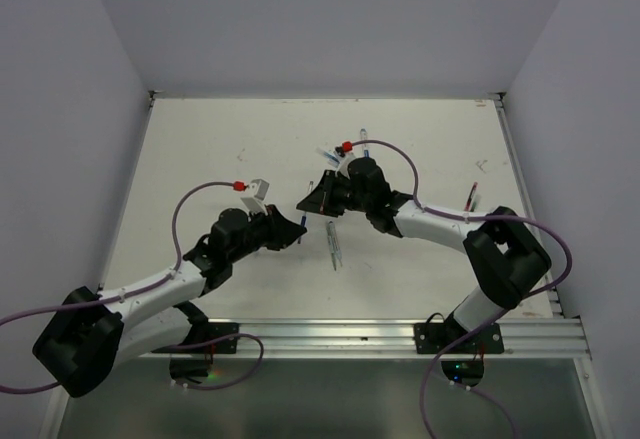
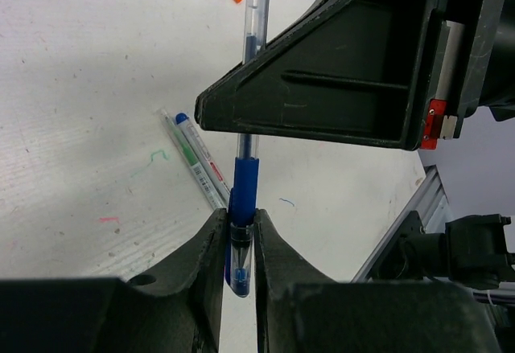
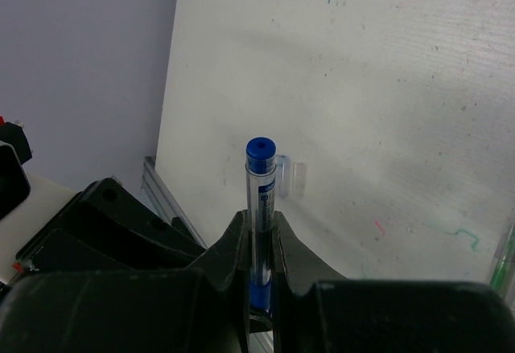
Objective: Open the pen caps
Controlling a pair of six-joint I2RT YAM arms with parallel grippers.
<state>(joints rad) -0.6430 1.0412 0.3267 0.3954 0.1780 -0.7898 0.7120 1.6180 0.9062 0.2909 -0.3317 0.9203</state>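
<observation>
Now uncapping: both claws share one pen [image 2: 254,15] above the table [image 2: 80,88].
At the left, the left claw [image 2: 241,228] is still slightly open around the cap [image 2: 241,266], clear with a blue tip and seemingly not yet off, just below the blue grip [image 2: 244,178]. To the right, the right claw [image 3: 260,228] grasps the barrel [image 3: 260,184]. Next, I judge, the claws must draw straight apart along the pen's line, once both grips are firm. Spare pens [image 2: 197,156] lie near.
</observation>
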